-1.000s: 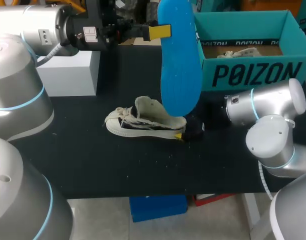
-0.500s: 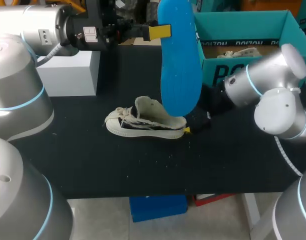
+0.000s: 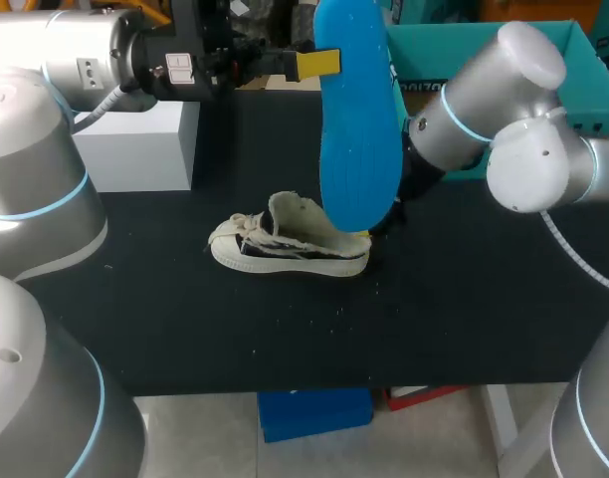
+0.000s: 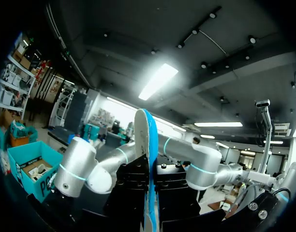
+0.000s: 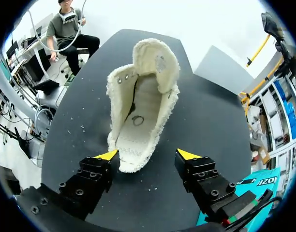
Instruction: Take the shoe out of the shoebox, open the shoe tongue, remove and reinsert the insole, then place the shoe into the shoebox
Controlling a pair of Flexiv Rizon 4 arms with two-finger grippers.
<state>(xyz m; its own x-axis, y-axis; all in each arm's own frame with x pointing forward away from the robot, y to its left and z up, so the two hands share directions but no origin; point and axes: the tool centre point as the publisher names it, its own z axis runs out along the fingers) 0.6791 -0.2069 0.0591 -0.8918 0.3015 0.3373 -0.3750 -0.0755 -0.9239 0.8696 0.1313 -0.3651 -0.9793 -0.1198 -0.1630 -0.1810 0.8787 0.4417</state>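
Two grippers to check, and you will find them in opposite states. Your left gripper (image 3: 322, 62) is clamped on the bright blue foam insole (image 3: 359, 139). It holds the insole off the black table (image 3: 285, 339), one yellow tip showing against the near face. From that grip the insole hangs down towards the shoe. In the left wrist view you see it edge-on, running straight up between the two dark finger blocks. Your right gripper (image 5: 148, 154) stands wide, with nothing held. The cream canvas low-top shoe with frayed edges (image 5: 140, 106) lies on the table just ahead of it. The heel sits in the gap between the yellow tips and the toe points away. The tongue is folded up and back, so you look straight into the bare cream footbed. One tip is very near the heel's edge; you cannot tell whether it touches. The teal cardboard shoebox (image 3: 583, 60) sits behind that arm, and a corner of it shows just beside the gripper's outer finger in the right wrist view. A white block (image 3: 135, 144) rests on the table below your left arm.
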